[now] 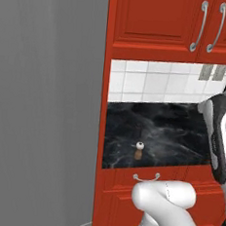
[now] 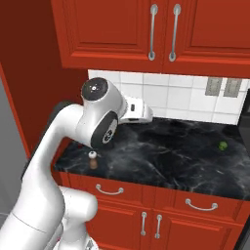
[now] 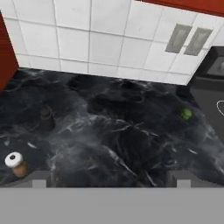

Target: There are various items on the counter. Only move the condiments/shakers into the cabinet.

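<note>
Shakers are the concern: from the left base view, the small brown turned-wood shaker with white ball top [image 1: 138, 150] is seen upright near the front edge of the black marble-look bench [image 1: 181, 136]. From the right base view, the same placement is confirmed, beneath the closed red raised-panel cabinet [image 2: 112, 34]. From the hand view, fingers [image 3: 111, 178] are seen spread wide, nothing held; a dark squat piece [image 3: 46, 119] stands apart. It is judged light, rigid and smooth, best gripped around the wooden body.

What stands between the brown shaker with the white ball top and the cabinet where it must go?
The cabinet doors above the counter are closed, so they block the shelf. Nothing visible blocks the open gripper from the shaker.
</note>
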Available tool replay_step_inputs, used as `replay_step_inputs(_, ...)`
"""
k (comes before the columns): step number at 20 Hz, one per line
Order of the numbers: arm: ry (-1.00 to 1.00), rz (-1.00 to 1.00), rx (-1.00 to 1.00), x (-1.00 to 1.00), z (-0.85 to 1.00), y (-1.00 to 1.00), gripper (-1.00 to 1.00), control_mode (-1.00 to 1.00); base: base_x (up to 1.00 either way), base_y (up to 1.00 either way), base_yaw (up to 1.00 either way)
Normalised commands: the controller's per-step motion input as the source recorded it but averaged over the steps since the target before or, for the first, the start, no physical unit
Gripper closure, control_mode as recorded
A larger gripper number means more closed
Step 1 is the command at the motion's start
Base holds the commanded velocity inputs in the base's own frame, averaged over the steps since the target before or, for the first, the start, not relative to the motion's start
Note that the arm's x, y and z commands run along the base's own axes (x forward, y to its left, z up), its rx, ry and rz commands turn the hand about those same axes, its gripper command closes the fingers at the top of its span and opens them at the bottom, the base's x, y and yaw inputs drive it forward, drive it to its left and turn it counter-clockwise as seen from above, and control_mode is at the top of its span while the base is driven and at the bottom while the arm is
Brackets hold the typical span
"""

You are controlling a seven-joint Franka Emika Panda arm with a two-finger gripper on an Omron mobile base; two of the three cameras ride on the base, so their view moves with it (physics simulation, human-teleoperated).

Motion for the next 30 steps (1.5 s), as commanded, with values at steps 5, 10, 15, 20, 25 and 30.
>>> replay_step_inputs(5, 0.02, 0.51, 0.07, 0.15, -0.43, -0.41, -1.00, -1.00, 0.00, 0.00, 0.00)
replay_step_inputs(10, 0.05, 0.48, 0.06, 0.27, -0.77, 0.08, -1.00, -1.00, 0.00, 0.00, 0.00)
replay_step_inputs(15, 0.01, 0.48, 0.00, 0.35, -0.86, 0.43, -1.00, -1.00, 0.00, 0.00, 0.00)
replay_step_inputs(20, 0.00, 0.46, -0.04, 0.44, -0.82, 0.64, -1.00, -1.00, 0.00, 0.00, 0.00)
replay_step_inputs(25, 0.00, 0.35, 0.00, 0.33, -0.57, 0.48, -1.00, -1.00, 0.00, 0.00, 0.00)
replay_step_inputs(30, 0.01, 0.14, -0.01, 0.31, -0.45, 0.43, -1.00, -1.00, 0.00, 0.00, 0.00)
